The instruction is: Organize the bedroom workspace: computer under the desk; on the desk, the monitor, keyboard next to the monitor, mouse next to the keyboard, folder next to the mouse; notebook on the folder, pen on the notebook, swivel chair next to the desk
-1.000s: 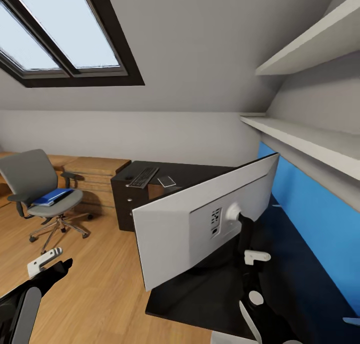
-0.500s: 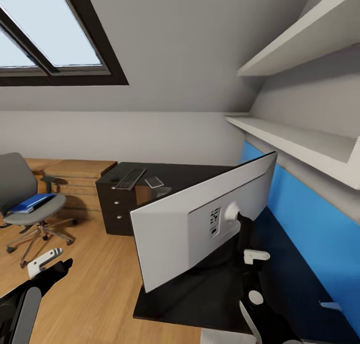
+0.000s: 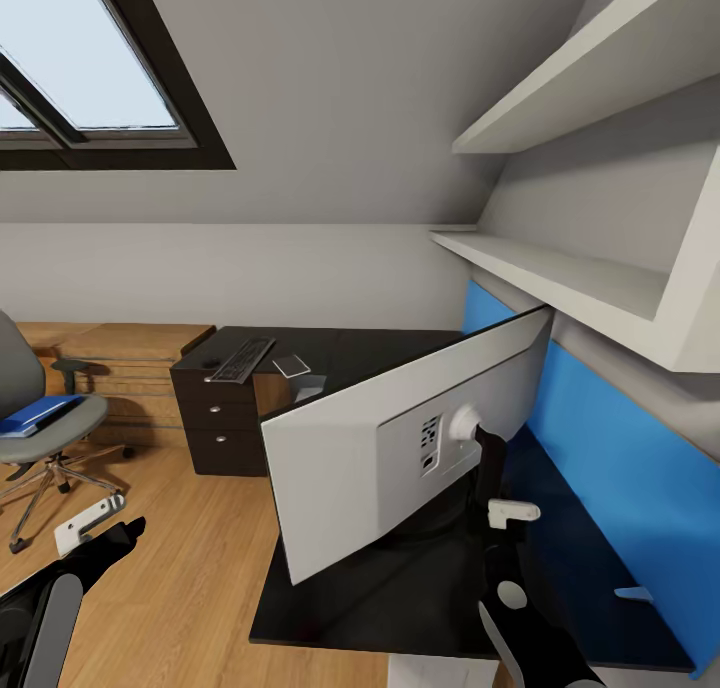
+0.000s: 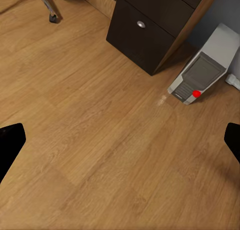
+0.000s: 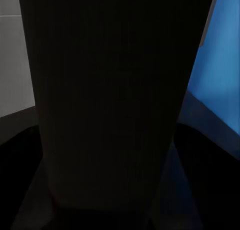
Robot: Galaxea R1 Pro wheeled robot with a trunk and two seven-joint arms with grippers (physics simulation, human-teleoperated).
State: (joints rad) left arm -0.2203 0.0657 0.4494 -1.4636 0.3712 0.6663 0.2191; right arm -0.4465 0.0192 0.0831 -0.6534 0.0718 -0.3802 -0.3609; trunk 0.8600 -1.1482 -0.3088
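The monitor (image 3: pixel 360 458) shows its white back, tilted over the near end of the black desk (image 3: pixel 390 346). My right gripper (image 3: pixel 493 510) is shut on its slim black stand (image 5: pixel 115 104); whether the base touches the desk is lost in shadow. The keyboard (image 3: pixel 240 359) and the notebook (image 3: pixel 292 366) lie on the desk's far end, above the drawers. Far left, the blue folder (image 3: pixel 35 414) rests on the swivel chair (image 3: pixel 15 363). My left gripper (image 3: pixel 95 528) hangs open over the floor (image 4: pixel 120 140). The computer (image 4: pixel 205 67) stands on the floor beside the drawer unit (image 4: pixel 150 24).
White shelves (image 3: pixel 560 268) jut from the right wall above a blue panel (image 3: pixel 620 448). Low wooden cabinets (image 3: pixel 120 353) line the back wall behind the chair. A skylight (image 3: pixel 80 78) is overhead. Wooden floor (image 3: pixel 190 558) lies between me and the drawers.
The whole view has swung to the right, so chair, cabinets and drawers sit further left in the picture. The monitor keeps its place with my right gripper. My left arm has not moved.
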